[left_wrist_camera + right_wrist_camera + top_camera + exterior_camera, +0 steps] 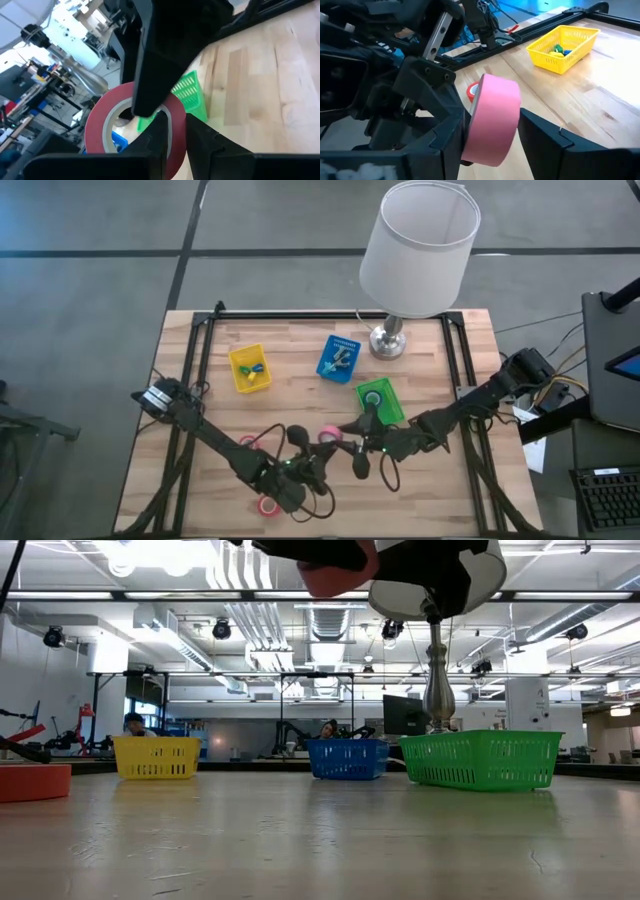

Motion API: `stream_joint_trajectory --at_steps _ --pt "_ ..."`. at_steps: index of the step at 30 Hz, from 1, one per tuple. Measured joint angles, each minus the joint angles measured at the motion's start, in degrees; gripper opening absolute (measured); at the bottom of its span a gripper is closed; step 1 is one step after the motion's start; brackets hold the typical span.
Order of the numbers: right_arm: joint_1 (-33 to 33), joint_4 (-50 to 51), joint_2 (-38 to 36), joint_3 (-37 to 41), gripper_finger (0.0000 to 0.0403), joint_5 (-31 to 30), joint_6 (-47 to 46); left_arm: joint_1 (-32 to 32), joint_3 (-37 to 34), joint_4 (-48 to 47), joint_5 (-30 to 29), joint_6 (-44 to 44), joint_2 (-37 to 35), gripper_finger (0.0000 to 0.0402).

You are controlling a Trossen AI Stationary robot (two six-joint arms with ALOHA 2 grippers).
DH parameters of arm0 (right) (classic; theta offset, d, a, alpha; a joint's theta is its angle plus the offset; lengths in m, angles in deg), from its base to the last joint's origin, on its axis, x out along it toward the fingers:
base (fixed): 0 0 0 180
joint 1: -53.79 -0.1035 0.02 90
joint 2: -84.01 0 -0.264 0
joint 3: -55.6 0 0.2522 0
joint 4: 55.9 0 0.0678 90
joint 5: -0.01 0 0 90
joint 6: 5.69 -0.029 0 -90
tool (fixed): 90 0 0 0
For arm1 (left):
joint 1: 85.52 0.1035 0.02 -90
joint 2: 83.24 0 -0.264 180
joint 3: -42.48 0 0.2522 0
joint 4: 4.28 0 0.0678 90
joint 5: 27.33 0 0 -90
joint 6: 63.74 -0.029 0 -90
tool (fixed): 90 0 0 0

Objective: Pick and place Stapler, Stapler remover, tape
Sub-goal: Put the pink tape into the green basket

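Holding aloft: pink tape roll [328, 436], clear of the table [440, 490], over its front middle, between the two arms
Left gripper [175, 140]: clenched on the wall of the pink tape roll, one finger on either side of the ring's rim
Right gripper [492, 145]: part open around the same roll from the opposite side, fingers alongside its two broad faces
Step in hand: judged a hand-over of the roll from one arm to the other, on the way to a tray; stapler and stapler remover not made out anywhere outside the trays
Destination, judged: green tray [390, 408], nearest the grippers and just behind the right one; small ring-like item already inside, kind not certain
Next move calls for: the right gripper closing, then one gripper releasing cleanly while the other keeps its clamp; then a short carry over the green tray's rim and a low drop, so as not to let the roll bounce or run off
Other tape: red roll [268, 505] lying flat near the table's front edge, beside the left arm
Other fixtures: yellow tray [250, 368] and blue tray [338, 358] well back, each with small items inside; lamp [390, 340] behind the green tray
Brands, labels, writing: none legible on roll, trays or arms in any view
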State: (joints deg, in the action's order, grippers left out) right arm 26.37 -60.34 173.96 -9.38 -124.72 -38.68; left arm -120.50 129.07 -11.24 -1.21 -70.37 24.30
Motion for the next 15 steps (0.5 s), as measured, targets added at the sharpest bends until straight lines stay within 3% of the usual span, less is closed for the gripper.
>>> stream_joint_trajectory --at_steps 9,15 --pt "-0.1 0.0 0.0 0.0 0.0170 0.2 0.0 0.2 0.0 2.5 0.4 -2.8 0.0 0.0051" --pt "-0.1 0.3 0.0 0.0 0.0128 0.2 -0.1 0.7 0.0 2.4 1.3 -2.3 0.0 0.0051"
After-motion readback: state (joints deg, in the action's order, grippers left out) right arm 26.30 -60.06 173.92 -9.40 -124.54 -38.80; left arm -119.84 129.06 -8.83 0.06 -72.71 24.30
